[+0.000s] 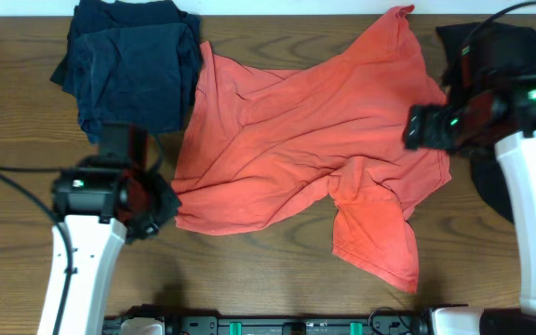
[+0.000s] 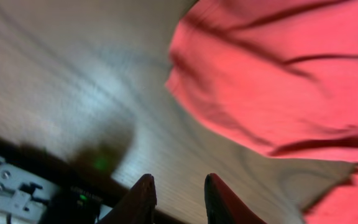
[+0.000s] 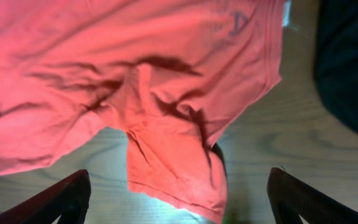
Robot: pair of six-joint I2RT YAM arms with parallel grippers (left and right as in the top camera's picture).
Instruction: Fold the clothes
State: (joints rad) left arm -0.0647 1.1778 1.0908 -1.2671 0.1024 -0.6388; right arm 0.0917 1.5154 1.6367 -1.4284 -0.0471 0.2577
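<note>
A red-orange T-shirt (image 1: 296,140) lies crumpled across the middle of the table, one sleeve (image 1: 375,237) pointing toward the front edge. My left gripper (image 1: 154,200) hovers just off the shirt's lower left corner. In the left wrist view its fingers (image 2: 145,199) stand a little apart over bare wood with nothing between them, the shirt's hem (image 2: 260,93) ahead of them. My right gripper (image 1: 417,127) hangs over the shirt's right edge. It is wide open (image 3: 179,190) above the sleeve (image 3: 173,168), touching no cloth.
A heap of navy garments (image 1: 128,70) lies at the back left, touching the shirt's edge. A black garment (image 1: 459,42) lies at the right under my right arm, also seen as the dark cloth (image 3: 347,62) in the right wrist view. Bare wood (image 1: 249,270) runs along the front.
</note>
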